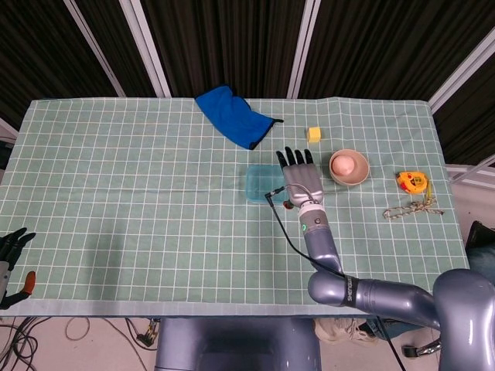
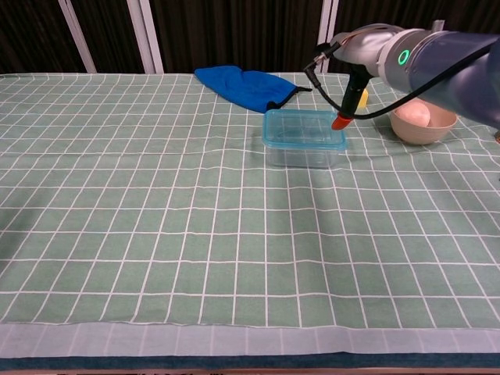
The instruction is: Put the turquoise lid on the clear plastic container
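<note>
So we've got the clear plastic container (image 2: 303,142) sitting flat on the green checked tablecloth (image 2: 156,219), and the turquoise lid (image 2: 302,128) is on top of it. From the chest view the lid looks level and lined up with the rim all the way around; we can't tell whether it's actually snapped down. The box itself is a low rectangular tub with rounded corners and see-through walls, you can make out the grid of the cloth through the front side. The lid is a translucent teal with a slightly raised edge band. In the head view the whole thing reads as one pale turquoise rectangle (image 1: 261,185).

Taking the container as our reference: the right hand (image 1: 300,179) is just beside its right edge and raised above it, not touching as far as we can see. Its dark fingers (image 1: 295,158) are stretched out straight and a bit apart, nothing in them. In the chest view one orange-tipped finger (image 2: 339,123) points down near the lid's back right corner.

The left hand (image 1: 11,249) is way off to the lower left, over the table's front left corner, fingers apart and holding nothing.

Behind the container lies a blue cloth (image 1: 231,116). To the right, past the hand, a pink bowl (image 1: 349,167), with a small yellow block (image 1: 313,134) behind it and a yellow tape measure (image 1: 411,181) further right.
</note>
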Robot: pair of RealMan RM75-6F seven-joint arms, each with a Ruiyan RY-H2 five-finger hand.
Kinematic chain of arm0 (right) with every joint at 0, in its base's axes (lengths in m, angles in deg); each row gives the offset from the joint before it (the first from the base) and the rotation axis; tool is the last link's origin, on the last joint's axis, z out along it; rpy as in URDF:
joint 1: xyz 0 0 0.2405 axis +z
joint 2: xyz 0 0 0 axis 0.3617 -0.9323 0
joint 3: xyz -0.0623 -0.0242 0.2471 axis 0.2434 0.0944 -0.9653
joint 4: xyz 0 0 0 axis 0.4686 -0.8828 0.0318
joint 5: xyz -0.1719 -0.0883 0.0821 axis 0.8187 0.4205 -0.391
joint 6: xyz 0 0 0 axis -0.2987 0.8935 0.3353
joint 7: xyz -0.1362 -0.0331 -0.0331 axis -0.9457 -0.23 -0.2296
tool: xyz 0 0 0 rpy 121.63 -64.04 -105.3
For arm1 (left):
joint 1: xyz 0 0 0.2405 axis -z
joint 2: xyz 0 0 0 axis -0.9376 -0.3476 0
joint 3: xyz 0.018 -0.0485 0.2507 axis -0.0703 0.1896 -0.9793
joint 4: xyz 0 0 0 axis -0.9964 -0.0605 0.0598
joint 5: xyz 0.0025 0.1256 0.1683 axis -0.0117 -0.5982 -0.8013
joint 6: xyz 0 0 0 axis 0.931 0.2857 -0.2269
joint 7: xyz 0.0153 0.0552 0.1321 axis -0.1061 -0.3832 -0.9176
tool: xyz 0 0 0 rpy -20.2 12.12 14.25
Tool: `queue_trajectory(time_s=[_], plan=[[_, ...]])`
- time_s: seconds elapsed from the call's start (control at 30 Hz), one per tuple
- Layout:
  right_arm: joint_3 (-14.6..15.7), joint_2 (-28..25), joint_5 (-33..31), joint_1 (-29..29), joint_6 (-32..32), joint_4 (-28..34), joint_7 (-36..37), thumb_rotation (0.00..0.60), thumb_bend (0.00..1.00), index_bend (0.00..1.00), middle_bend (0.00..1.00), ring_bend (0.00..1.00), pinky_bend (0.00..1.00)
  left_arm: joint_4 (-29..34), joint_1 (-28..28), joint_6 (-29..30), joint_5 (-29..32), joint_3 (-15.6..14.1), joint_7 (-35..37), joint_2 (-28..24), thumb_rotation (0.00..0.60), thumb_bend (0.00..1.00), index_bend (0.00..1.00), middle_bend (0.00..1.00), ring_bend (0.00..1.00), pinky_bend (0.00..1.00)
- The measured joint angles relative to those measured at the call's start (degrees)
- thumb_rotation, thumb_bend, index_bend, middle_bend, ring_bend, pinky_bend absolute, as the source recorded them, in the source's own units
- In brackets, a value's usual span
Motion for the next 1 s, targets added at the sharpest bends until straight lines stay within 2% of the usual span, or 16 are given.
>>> queue_trajectory(time_s=[0.3, 0.43, 0.53, 0.63, 0.8, 0.9, 1.0], plan=[[-0.25, -10.26, 2.07, -5.32, 7.76, 16.49, 1.44, 0.600, 0.15, 0.00, 0.00, 0.03, 0.00, -0.75, -0.20, 1.35, -1.53, -0.03, -0.32, 0.35, 0.600, 0.52, 0.10, 0.00, 0.00, 0.00], [0.70, -15.65, 7.00, -10.31, 11.76, 23.29, 5.37, 0.600, 0.15, 0.00, 0.00, 0.03, 0.00, -1.51, -0.55, 3.31, -2.97, 0.14, -0.37, 0.83, 0.600, 0.53, 0.10, 0.00, 0.00, 0.00], [2.51, -19.57, 12.57, -14.47, 13.79, 27.04, 8.89, 0.600, 0.15, 0.00, 0.00, 0.03, 0.00, -2.17, -0.89, 5.04, -4.40, 0.28, -0.36, 1.27, 0.600, 0.52, 0.10, 0.00, 0.00, 0.00], [5.46, -23.11, 19.41, -18.83, 15.60, 29.94, 12.41, 0.600, 0.15, 0.00, 0.00, 0.03, 0.00, -2.57, -1.24, 6.69, -5.98, 0.33, -0.34, 1.60, 0.600, 0.52, 0.10, 0.00, 0.00, 0.00], [12.80, -27.89, 33.95, -27.78, 19.45, 32.23, 20.21, 0.600, 0.15, 0.00, 0.00, 0.00, 0.00, -3.14, -1.82, 9.74, -9.03, 0.33, -0.39, 2.06, 0.600, 0.52, 0.10, 0.00, 0.00, 0.00], [18.06, -29.69, 43.37, -33.86, 22.21, 31.05, 25.83, 0.600, 0.15, 0.00, 0.00, 0.00, 0.00, -3.78, -2.06, 11.50, -11.04, 0.31, -0.18, 2.33, 0.600, 0.53, 0.10, 0.00, 0.00, 0.00], [22.46, -30.43, 50.60, -40.25, 25.31, 27.38, 32.67, 0.600, 0.15, 0.00, 0.00, 0.00, 0.00, -4.94, -2.02, 12.01, -12.53, 0.19, 0.03, 2.59, 0.600, 0.52, 0.10, 0.00, 0.00, 0.00]])
